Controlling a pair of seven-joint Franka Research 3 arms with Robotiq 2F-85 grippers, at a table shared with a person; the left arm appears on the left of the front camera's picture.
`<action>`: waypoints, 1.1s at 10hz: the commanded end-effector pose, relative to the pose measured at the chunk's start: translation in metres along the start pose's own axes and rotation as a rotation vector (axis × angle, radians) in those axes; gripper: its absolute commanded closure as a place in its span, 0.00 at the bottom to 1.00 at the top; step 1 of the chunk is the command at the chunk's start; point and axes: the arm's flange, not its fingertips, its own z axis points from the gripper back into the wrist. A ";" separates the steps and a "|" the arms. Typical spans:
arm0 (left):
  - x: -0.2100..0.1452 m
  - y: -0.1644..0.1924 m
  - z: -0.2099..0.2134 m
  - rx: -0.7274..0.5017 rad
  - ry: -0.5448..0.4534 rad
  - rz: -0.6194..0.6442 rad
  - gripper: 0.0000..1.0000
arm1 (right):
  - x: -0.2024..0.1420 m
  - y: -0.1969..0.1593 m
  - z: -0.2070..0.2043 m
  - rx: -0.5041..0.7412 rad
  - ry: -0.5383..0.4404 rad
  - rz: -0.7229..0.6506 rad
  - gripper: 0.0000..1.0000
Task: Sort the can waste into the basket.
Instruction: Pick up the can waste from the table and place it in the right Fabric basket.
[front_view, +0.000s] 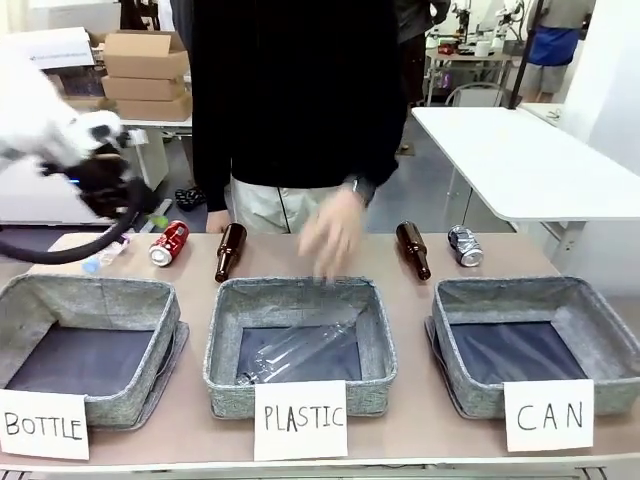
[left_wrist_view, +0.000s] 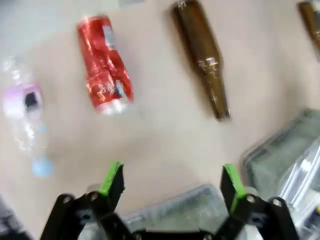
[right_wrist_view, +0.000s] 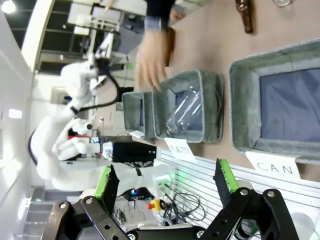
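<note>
red can (front_view: 168, 243) laid on its side, far left of counter (front_view: 410, 405), long axis diagonal, silver end turned near-left | silver can (front_view: 465, 245) laid behind CAN basket (front_view: 600, 310) | left end effector (left_wrist_view: 172, 177) and right end effector (right_wrist_view: 166, 177) spread wide, nothing held

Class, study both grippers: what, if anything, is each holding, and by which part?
Nothing is held. The left gripper hangs open above the table, short of the red can; the right gripper is open and empty too.

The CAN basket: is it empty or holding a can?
Empty: the CAN basket shows only its dark base; the red can and silver can lie outside it.
</note>
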 end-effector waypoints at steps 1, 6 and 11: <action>0.050 0.025 -0.013 0.147 0.026 0.028 0.00 | 0.002 0.002 0.002 0.022 -0.002 0.025 0.00; 0.078 0.051 -0.066 0.178 0.136 0.117 0.00 | 0.002 0.002 0.002 0.022 -0.002 0.025 0.00; 0.069 0.063 -0.121 0.057 0.224 0.088 0.00 | 0.002 0.002 0.002 0.022 -0.002 0.025 0.00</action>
